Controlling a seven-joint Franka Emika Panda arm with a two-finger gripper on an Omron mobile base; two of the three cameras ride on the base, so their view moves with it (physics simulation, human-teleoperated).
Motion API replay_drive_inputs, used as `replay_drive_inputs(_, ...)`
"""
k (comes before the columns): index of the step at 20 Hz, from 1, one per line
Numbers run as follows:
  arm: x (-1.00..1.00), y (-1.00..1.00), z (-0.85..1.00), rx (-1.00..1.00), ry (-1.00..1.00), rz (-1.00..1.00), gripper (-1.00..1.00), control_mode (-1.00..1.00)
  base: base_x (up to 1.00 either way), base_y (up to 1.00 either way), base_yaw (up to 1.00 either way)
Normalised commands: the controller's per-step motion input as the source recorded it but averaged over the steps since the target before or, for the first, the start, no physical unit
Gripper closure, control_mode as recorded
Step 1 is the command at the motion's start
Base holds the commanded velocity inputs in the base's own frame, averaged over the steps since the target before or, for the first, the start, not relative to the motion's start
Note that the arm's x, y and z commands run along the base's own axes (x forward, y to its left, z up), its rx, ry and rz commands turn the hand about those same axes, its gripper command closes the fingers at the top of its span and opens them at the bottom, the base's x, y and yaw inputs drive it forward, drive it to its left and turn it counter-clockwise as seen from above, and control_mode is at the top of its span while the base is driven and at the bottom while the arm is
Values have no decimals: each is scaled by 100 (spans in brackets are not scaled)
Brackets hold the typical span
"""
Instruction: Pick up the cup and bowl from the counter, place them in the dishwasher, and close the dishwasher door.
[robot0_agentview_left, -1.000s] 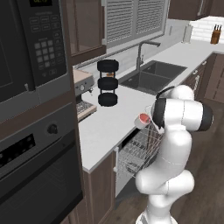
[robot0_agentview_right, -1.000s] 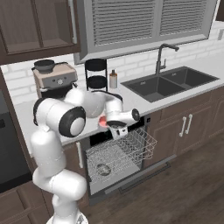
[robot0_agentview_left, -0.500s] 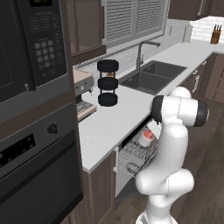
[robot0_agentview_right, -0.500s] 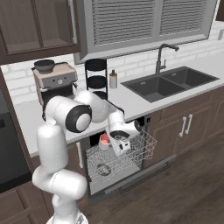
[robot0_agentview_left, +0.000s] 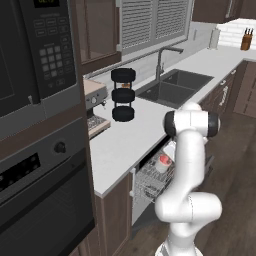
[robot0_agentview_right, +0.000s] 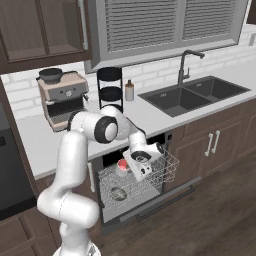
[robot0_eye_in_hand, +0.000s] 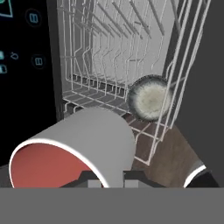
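Gripper: my gripper (robot0_agentview_right: 131, 169) is clamped on the cup (robot0_agentview_right: 122, 167); in the hand view the cup's (robot0_eye_in_hand: 74, 146) rim sits right at my finger tips, its red hollow facing the camera.

Just changed: a second ago I held the cup up at counter height; half a second ago it was over the wire rack (robot0_agentview_right: 150, 176); now it is down in the rack.

Meaning for the task: I judge the cup's carry almost done; it still has to be let go.

Bowl: the dark grey bowl (robot0_eye_in_hand: 150, 98) is already in the rack, tilted on edge against the wires; from the right base view it (robot0_agentview_right: 118, 193) lies low near the rack's front.

Dishwasher: the dishwasher (robot0_agentview_left: 145, 182) stands open under the counter (robot0_agentview_left: 131, 139), rack pulled out, so closing the door is left.

Hard to make out: my arm covers much of the rack from the left base view, where the cup (robot0_agentview_left: 163, 161) shows as a small red-and-white patch. I cannot tell whether the cup rests on the wires or hangs just above them. The door panel itself I cannot pick out clearly.
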Motion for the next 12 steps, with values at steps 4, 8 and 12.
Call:
replay_drive_inputs(4, 55, -8, -66, 0, 0, 10, 100, -100, 0, 0, 0)
replay_drive_inputs(8, 64, -17, -53, 0, -4, 6, 100, -100, 0, 0, 0)
replay_drive_inputs(12, 60, -30, -54, 0, -5, 4, 100, -100, 0, 0, 0)
